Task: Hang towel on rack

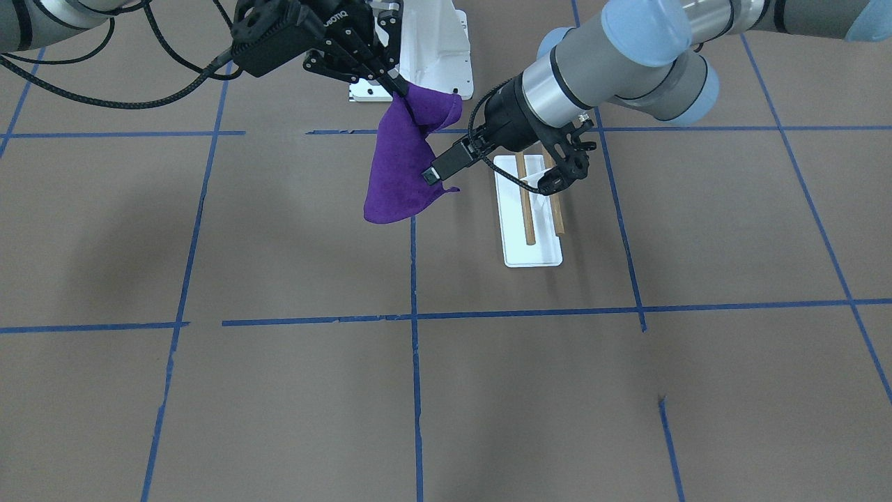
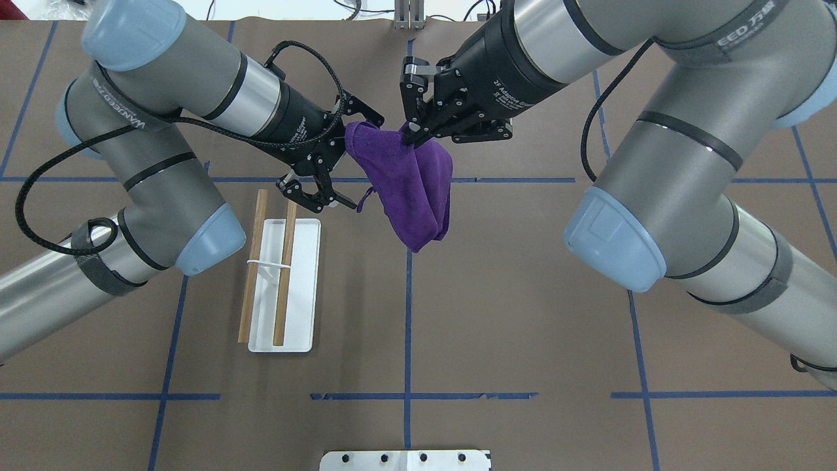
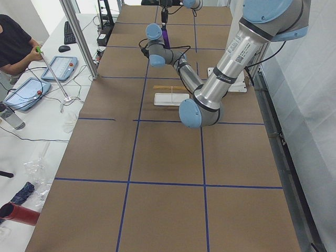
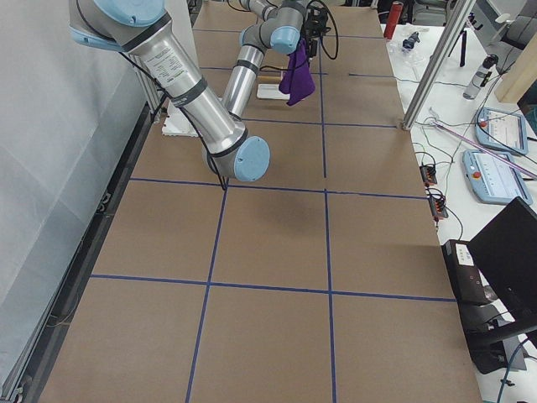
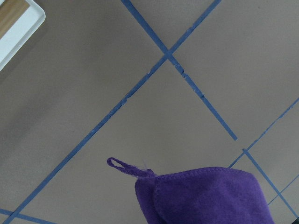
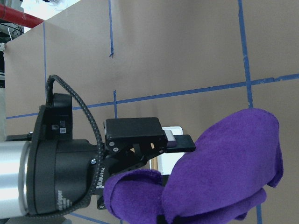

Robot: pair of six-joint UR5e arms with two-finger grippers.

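Note:
A purple towel [image 2: 409,186] hangs in the air from my right gripper [image 2: 412,135], which is shut on its top edge; it also shows in the front view [image 1: 401,174]. My left gripper [image 2: 324,196] is open and empty, just left of the towel and above the far end of the rack. The rack has two brown dowels [image 2: 251,268] on a white base plate [image 2: 302,288]; it also shows in the front view [image 1: 531,252]. The left wrist view shows the towel [image 5: 205,198], its hanging loop [image 5: 122,166] and a corner of the rack [image 5: 21,23].
The brown table [image 2: 497,327] is marked with blue tape lines. The white robot pedestal [image 1: 432,52] stands behind the towel. An operator's desk with tablets [image 3: 26,89] lies beyond the table's edge.

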